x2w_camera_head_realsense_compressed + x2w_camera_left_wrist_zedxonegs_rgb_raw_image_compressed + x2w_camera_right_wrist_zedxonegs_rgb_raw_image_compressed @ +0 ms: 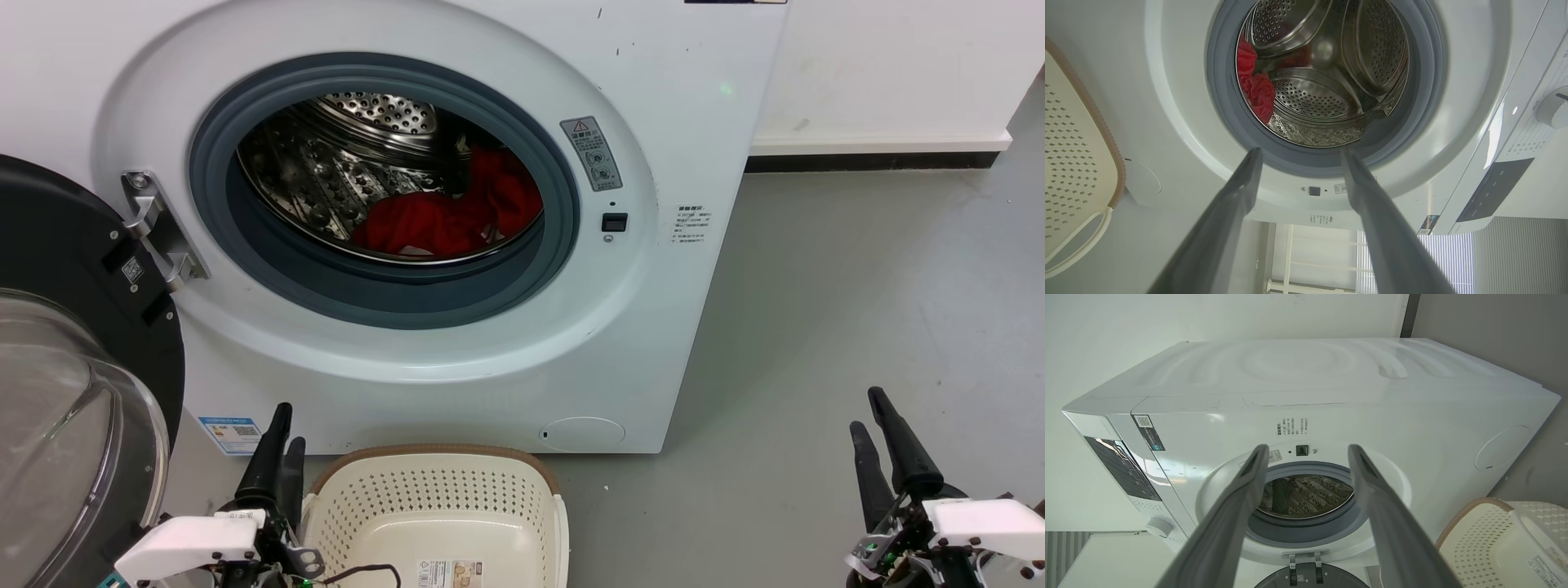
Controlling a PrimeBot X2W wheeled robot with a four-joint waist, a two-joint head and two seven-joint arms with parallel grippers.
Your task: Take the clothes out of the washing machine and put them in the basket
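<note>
Clothes (445, 216), a bright red bundle, lie heaped in the lower right of the drum (343, 163) inside the washing machine (678, 310). They show through the open porthole in the upper middle of the head view, and a small pale patch shows at the bundle's lower edge. The door (73, 245) hangs swung wide at the left edge. The basket (433, 450) sits on the floor (857, 286) at the bottom centre, just before the machine, with nothing red in it. The left gripper (287, 425) rests at the lower left beside the basket. The right gripper (865, 410) is at the lower right, well apart from the machine. In each wrist view the jaws stand wide apart with nothing between them. The cloth looks soft, light and limp, so it should crumple and drape rather than keep a shape, and it may drag on the grey seal (384, 302). A pinch on the raised fold at the top of the heap looks the best hold, since it stands clear of the steel.
</note>
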